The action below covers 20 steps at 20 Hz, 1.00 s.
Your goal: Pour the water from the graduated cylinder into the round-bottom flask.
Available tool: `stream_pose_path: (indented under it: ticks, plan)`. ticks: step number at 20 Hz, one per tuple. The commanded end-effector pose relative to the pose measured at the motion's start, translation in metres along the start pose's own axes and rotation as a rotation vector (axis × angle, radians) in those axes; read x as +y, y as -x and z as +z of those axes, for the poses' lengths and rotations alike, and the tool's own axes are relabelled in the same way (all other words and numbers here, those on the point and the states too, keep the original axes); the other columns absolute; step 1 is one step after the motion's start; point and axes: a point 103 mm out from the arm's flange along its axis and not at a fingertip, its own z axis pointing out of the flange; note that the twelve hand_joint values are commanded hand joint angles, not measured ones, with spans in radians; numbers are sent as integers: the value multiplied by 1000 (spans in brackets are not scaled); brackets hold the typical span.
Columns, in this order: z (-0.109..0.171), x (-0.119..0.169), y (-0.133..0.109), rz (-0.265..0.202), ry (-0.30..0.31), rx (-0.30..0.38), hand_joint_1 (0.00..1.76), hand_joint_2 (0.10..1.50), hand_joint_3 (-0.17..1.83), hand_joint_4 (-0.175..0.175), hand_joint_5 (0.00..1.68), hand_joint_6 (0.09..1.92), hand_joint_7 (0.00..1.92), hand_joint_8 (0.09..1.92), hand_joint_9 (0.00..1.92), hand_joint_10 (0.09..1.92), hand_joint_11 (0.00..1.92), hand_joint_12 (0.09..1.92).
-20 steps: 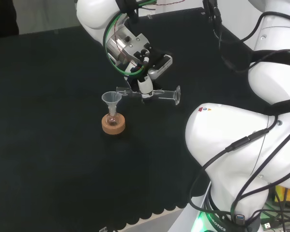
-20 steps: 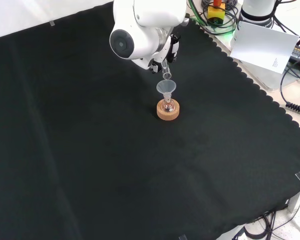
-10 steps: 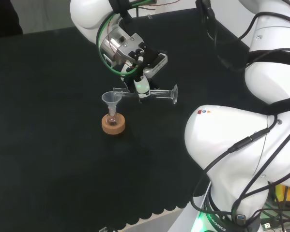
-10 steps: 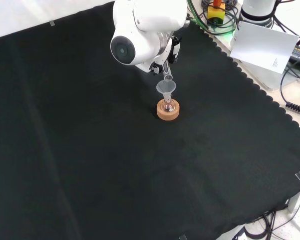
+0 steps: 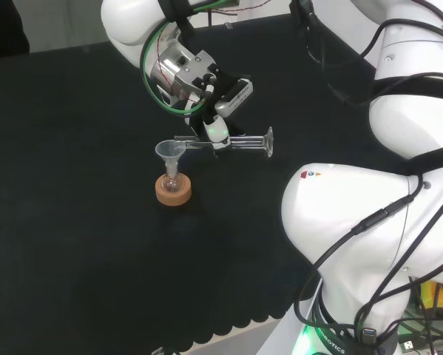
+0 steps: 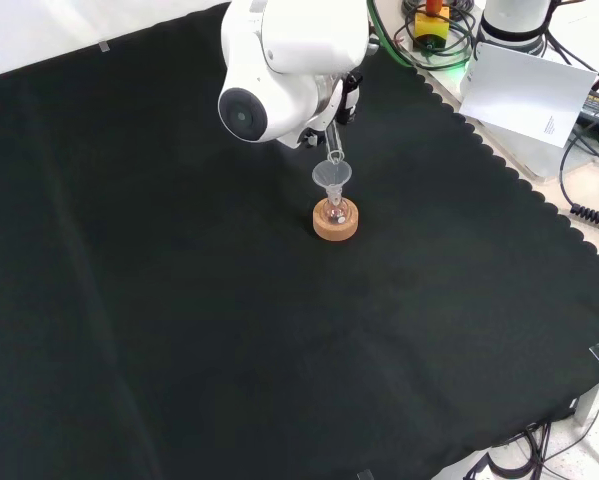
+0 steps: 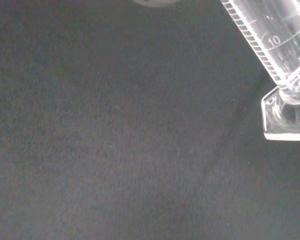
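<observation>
Black cloth (image 6: 179,330) covers the bench and carries one cork ring stand (image 5: 173,190), which lies near the cloth's middle in the head view and right of centre, toward the top, in the front view.

White arm link with a round grey cap (image 6: 279,60) stands before the hand in the front view. In the head view the hand (image 5: 218,127) shows below the metal wrist, with its fingers curled round the middle of the graduated cylinder (image 5: 228,143).

One graduated cylinder, of clear glass or plastic, is held in the air close to horizontal. In the head view its long axis runs left to right: the mouth points left and lies over the rim of the funnel (image 5: 170,151), while the flat foot points right, clear of the cloth. In the wrist view the printed scale and the foot (image 7: 285,115) of the cylinder are plain; whether liquid remains inside cannot be told.

One clear funnel stands upright with its stem in the neck of the round-bottom flask (image 6: 335,211).

One small round-bottom flask sits upright in the cork ring. In the front view a small dark reddish patch shows at its bottom; its contents cannot otherwise be told.
</observation>
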Motion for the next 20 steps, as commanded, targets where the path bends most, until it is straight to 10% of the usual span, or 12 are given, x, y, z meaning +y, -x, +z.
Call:
stream_pose_path:
  ticks: [1, 20]
  plan:
    - [-1, -5, 2, -2, -11, 10, 1259, 1120, 0, -175, 951, 1028, 990, 1020, 1386, 113, 1066, 873]
    - [-1, -6, 0, -3, -33, 19, 1259, 1120, 0, -175, 953, 1025, 992, 1017, 1393, 106, 1069, 870]
